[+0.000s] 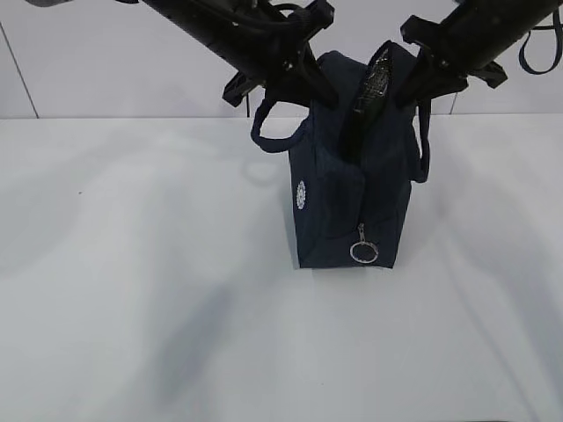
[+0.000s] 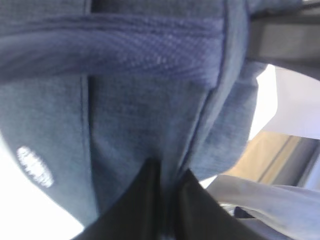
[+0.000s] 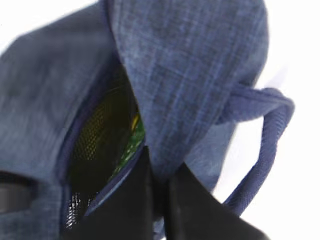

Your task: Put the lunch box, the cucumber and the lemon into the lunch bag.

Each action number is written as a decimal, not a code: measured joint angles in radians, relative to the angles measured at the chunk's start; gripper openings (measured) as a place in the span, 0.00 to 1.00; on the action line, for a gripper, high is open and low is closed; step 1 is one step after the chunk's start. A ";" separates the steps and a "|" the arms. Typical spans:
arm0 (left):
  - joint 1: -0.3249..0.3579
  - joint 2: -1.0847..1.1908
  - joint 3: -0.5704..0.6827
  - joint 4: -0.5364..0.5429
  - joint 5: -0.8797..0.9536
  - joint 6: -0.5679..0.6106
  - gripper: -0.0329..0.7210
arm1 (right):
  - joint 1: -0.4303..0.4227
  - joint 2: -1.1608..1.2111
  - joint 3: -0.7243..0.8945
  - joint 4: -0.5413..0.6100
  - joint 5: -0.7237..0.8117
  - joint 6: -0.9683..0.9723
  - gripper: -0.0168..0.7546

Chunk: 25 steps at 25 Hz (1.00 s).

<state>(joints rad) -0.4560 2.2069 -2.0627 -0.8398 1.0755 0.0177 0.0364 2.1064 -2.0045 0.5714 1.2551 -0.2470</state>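
Note:
The dark navy lunch bag (image 1: 352,189) stands upright on the white table, its top opening held apart. My left gripper (image 1: 318,95) is shut on the bag's left top edge, and my right gripper (image 1: 403,93) is shut on its right top edge. In the left wrist view the jaws (image 2: 169,170) pinch navy fabric below a handle strap (image 2: 125,50). In the right wrist view the jaws (image 3: 162,160) pinch the rim beside the opening. Inside the bag a green patch (image 3: 132,144) and a yellow spot (image 3: 134,121) show; I cannot tell them apart as cucumber, lemon or lunch box.
The zipper's ring pull (image 1: 363,252) hangs low on the bag's near end. A round white logo (image 1: 302,195) is on its left side. Loop handles (image 1: 268,132) hang out to both sides. The white table (image 1: 132,290) lies all around the bag.

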 joint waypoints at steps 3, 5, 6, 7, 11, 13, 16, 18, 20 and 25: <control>0.000 0.028 0.000 0.004 0.014 -0.040 0.04 | 0.007 0.000 0.000 -0.023 0.004 0.011 0.03; 0.000 0.047 0.000 0.019 0.031 -0.053 0.05 | 0.021 0.000 0.000 -0.028 0.004 0.013 0.03; 0.000 0.055 0.000 0.021 0.035 -0.063 0.07 | 0.028 0.000 0.000 -0.034 0.004 0.013 0.03; 0.000 0.057 0.000 0.031 0.038 -0.068 0.09 | 0.034 0.000 0.000 -0.038 0.004 0.013 0.04; 0.000 0.057 0.000 0.070 0.055 -0.074 0.29 | 0.053 0.000 0.000 -0.038 -0.007 0.013 0.14; 0.000 0.057 0.000 0.077 0.053 -0.074 0.44 | 0.058 0.000 0.000 -0.036 -0.009 0.013 0.25; 0.000 0.057 0.000 0.079 0.051 -0.074 0.60 | 0.058 0.000 0.000 -0.036 -0.011 0.013 0.44; 0.000 0.057 0.000 0.081 0.045 -0.074 0.65 | 0.058 0.000 -0.002 -0.029 -0.011 0.013 0.52; 0.000 0.052 0.000 0.102 0.026 -0.076 0.66 | 0.058 0.000 -0.005 -0.014 -0.011 0.013 0.54; 0.000 -0.035 0.000 0.236 -0.019 -0.076 0.67 | 0.058 -0.040 -0.005 0.041 -0.011 -0.009 0.56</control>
<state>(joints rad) -0.4560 2.1717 -2.0627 -0.6042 1.0565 -0.0583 0.0940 2.0666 -2.0097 0.6123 1.2445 -0.2560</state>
